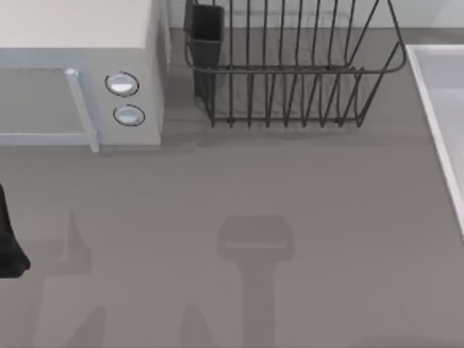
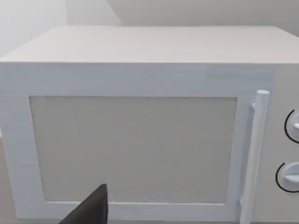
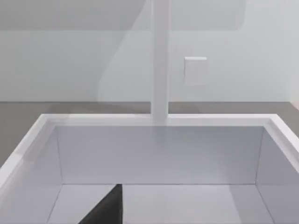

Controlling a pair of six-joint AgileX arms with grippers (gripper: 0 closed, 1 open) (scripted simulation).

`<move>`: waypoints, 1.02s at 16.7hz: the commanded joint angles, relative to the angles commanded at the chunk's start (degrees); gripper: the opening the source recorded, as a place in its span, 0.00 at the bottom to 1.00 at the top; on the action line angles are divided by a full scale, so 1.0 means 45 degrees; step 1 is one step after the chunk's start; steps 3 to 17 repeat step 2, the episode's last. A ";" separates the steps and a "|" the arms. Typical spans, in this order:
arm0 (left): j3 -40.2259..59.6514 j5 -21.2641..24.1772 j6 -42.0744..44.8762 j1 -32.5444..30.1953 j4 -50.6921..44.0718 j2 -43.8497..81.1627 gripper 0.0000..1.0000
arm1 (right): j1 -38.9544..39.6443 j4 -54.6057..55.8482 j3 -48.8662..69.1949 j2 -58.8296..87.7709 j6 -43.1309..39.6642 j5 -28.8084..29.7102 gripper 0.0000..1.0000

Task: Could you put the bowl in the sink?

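Note:
The bowl is out of view. The sink (image 1: 439, 101) is a pale basin with a raised rim at the table's right edge. In the right wrist view the sink (image 3: 159, 120) lies close below, its inside bare, and a dark part of my right gripper (image 3: 106, 210) hangs over it. My left gripper (image 1: 10, 243) is a dark shape at the table's far left edge. In the left wrist view my left gripper (image 2: 91, 211) faces the microwave door from close by.
A white microwave (image 1: 80, 43) with its door (image 2: 133, 149) shut stands at the back left. A dark wire dish rack (image 1: 290, 72) holding a dark cup (image 1: 205, 32) stands at the back middle. A white faucet (image 3: 160, 60) rises behind the sink. Arm shadows fall on the grey table (image 1: 254, 246).

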 joint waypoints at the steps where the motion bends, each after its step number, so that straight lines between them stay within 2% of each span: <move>1: 0.0000 0.0000 0.0000 0.0000 0.0000 0.0000 1.00 | 0.0000 0.0000 0.0000 0.0000 0.0000 0.0000 1.00; 17: 0.0000 0.0000 0.0000 0.0000 0.0000 0.0000 1.00 | 0.0000 0.0000 0.0000 0.0000 0.0000 0.0000 1.00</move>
